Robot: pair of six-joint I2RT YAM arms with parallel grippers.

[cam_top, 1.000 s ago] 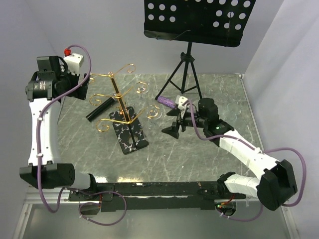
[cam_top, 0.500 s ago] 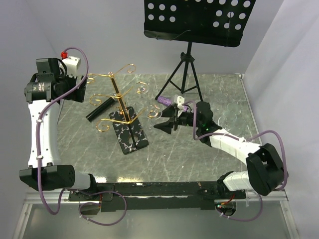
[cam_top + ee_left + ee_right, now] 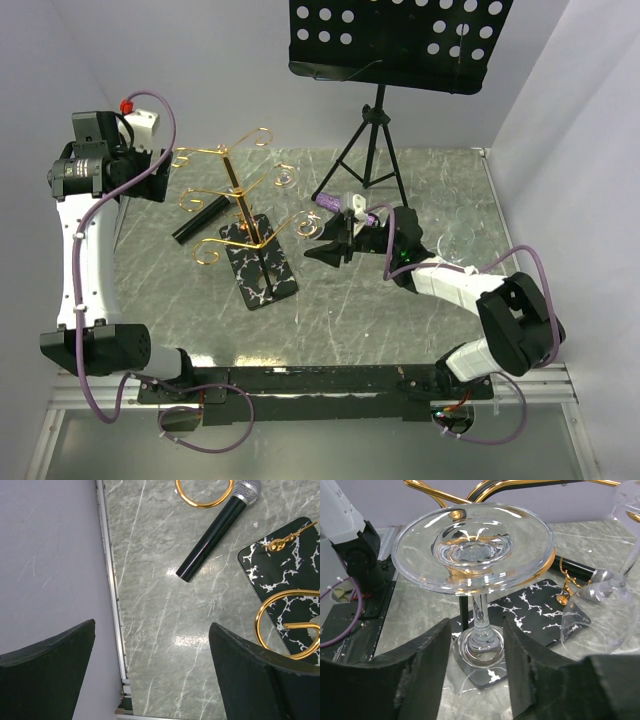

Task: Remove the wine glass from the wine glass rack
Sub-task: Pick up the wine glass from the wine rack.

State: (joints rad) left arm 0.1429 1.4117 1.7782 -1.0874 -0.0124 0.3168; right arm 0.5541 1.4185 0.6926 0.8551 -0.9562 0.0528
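Observation:
The gold wine glass rack (image 3: pixel 240 205) stands on its black white-veined base (image 3: pixel 262 265) left of centre. A clear wine glass (image 3: pixel 310 227) hangs upside down from a right-hand arm of the rack. In the right wrist view its foot (image 3: pixel 472 547) is on top and its stem (image 3: pixel 479 612) runs down to the bowl. My right gripper (image 3: pixel 323 241) (image 3: pixel 477 627) is closing in, and its fingers (image 3: pixel 437 655) are on both sides of the top of the bowl. My left gripper (image 3: pixel 152 625) (image 3: pixel 155 172) hangs wide open and empty over the table's left edge.
A second glass (image 3: pixel 600 615) (image 3: pixel 283 178) hangs on the rack. More glasses (image 3: pixel 460 238) stand on the table at the right. A black microphone (image 3: pixel 205 218) (image 3: pixel 212 532) lies left of the base. A black tripod music stand (image 3: pixel 375 140) is behind, with a purple object (image 3: pixel 335 203) at its feet.
My right gripper has moved left to the rack and its jaws have narrowed from wide open around the hanging glass. The left arm has hardly moved.

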